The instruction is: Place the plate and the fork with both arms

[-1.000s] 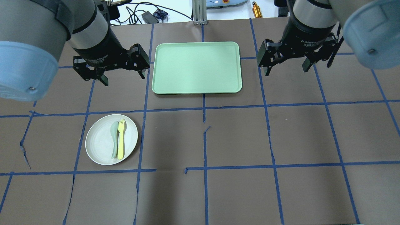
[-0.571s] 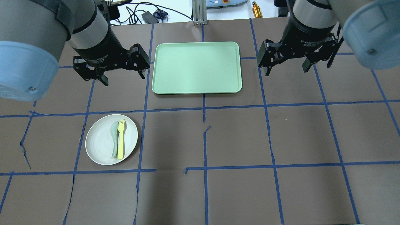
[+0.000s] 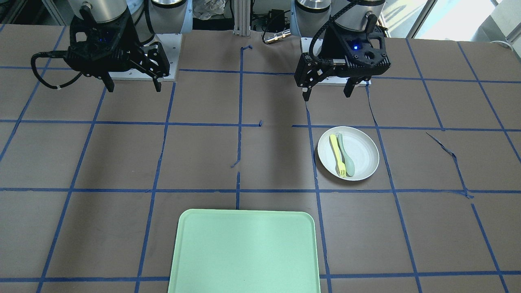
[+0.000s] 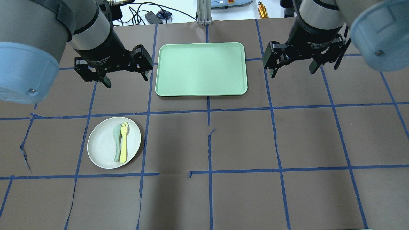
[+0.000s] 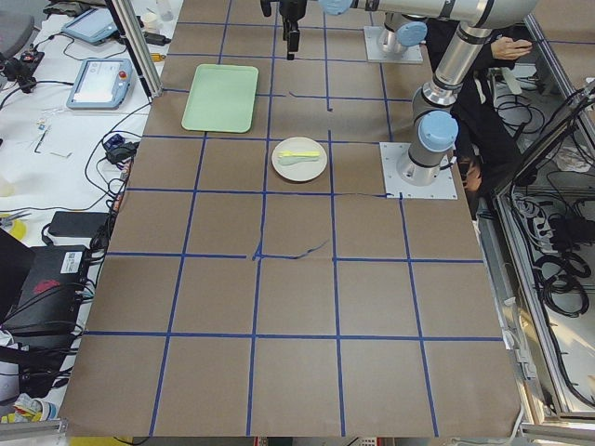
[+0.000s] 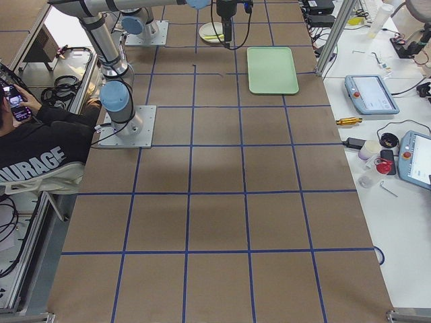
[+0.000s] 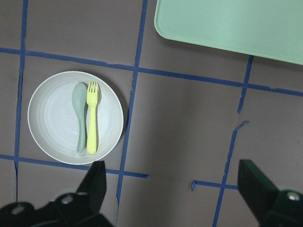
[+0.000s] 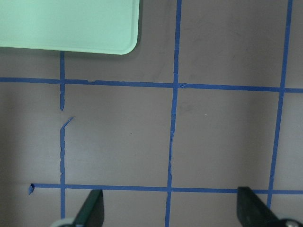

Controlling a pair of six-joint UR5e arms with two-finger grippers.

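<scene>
Plate (image 4: 99,145) sits flat on the table (image 4: 243,140), on the robot's left half, inside one blue-tape square (image 4: 145,140), with its rim close to the tape line on the side toward the table's middle. Fork (image 4: 124,144) lies inside the plate with its tines pointing away from the robot, toward the tray side. Its handle end is near the plate's rim on the robot's side. Spoon (image 4: 116,142) lies in the same plate, parallel, just beside the fork on the outer side with its bowl next to the tines. Cannot tell if the two touch.

Tray (image 4: 201,68) is mint green and lies flat at the far middle of the table, well apart from the plate.

Left gripper (image 4: 127,80) is raised above the table with its fingers spread wide and nothing between them, touching nothing. Its wrist view looks down on the plate at lower left and a tray corner at the top. Right gripper (image 4: 292,72) is also raised, with its fingers spread wide and nothing held. Its wrist view shows only bare brown paper, tape lines and one tray corner. Left arm (image 4: 32,48) and right arm (image 4: 367,32) come in from the top corners of the overhead view.

The brown paper cover has tears along some tape lines (image 4: 25,156). In the exterior right view a seated person (image 6: 40,151) holds a phone beside the robot base.
</scene>
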